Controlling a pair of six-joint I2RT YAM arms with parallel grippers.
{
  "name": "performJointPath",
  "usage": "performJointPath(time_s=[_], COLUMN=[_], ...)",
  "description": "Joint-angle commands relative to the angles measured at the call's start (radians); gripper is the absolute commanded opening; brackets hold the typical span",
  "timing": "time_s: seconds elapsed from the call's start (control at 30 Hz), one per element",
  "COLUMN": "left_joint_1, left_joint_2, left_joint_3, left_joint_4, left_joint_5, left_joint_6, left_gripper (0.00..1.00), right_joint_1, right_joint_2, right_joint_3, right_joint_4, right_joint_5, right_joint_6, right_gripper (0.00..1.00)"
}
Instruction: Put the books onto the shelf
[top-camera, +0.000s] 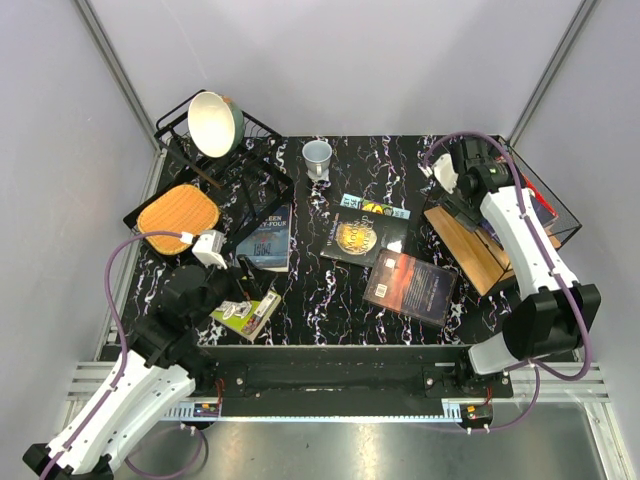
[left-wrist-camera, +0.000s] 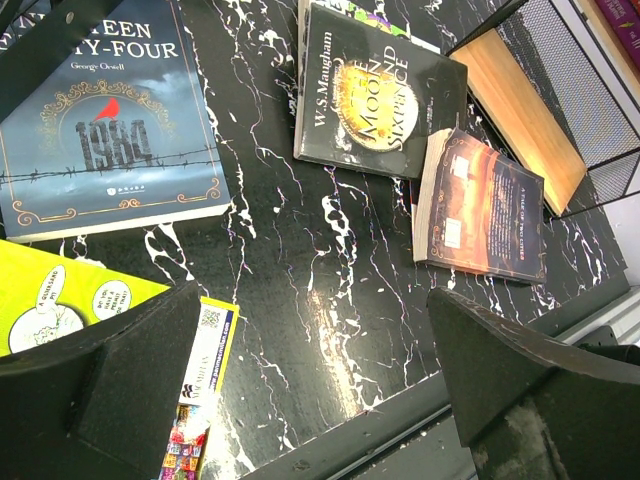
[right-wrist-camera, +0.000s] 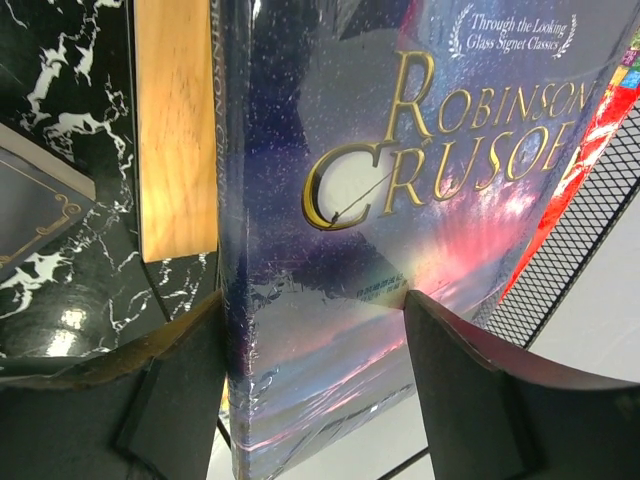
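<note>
1. Several books lie flat on the counter (top-camera: 318, 300): Nineteen Eighty-Four (top-camera: 268, 238), the black gold-disc book (top-camera: 358, 236), the dark brown book (top-camera: 410, 287) and the lime green book (top-camera: 247, 316)
2. Right hand (right-wrist-camera: 310, 300): fingers spread either side of the Robinson Crusoe book (right-wrist-camera: 400, 150), which stands upright against the shelf (top-camera: 470, 250)
3. Hazard: a finger dragging the glossy wrap on retreat could tip this book off the board edge
4. Left hand (left-wrist-camera: 312, 300): spread wide, empty, above the lime green book near the counter's front edge, where a nudge could push it off
5. Room: bare counter lies between the books; the shelf's mesh wall (right-wrist-camera: 590, 210) crowds the right hand
</note>
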Motion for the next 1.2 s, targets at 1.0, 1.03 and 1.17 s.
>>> performJointPath(time_s=[1.0,1.03,1.17], left_joint_1=[0.002,0.002,0.002], left_joint_2=[0.004,0.004,0.004], left_joint_3=[-0.007,-0.005,-0.005], left_joint_4=[0.047,0.047,0.048], left_joint_5=[0.021,0.021,0.021], left_joint_6=[0.011,0.011,0.013], left_gripper=[0.99,0.99,0.99], right_joint_1=[-0.117,-0.117,-0.117], right_joint_2=[0.094,0.102,0.125], right_joint_3=[0.172,0.175,0.202], right_joint_4=[-0.009,-0.012,-0.012], right_joint_5=[-0.054,-0.059,-0.065], right_joint_6=[0.091,0.097,0.129], right_gripper=[0.87,0.87,0.87])
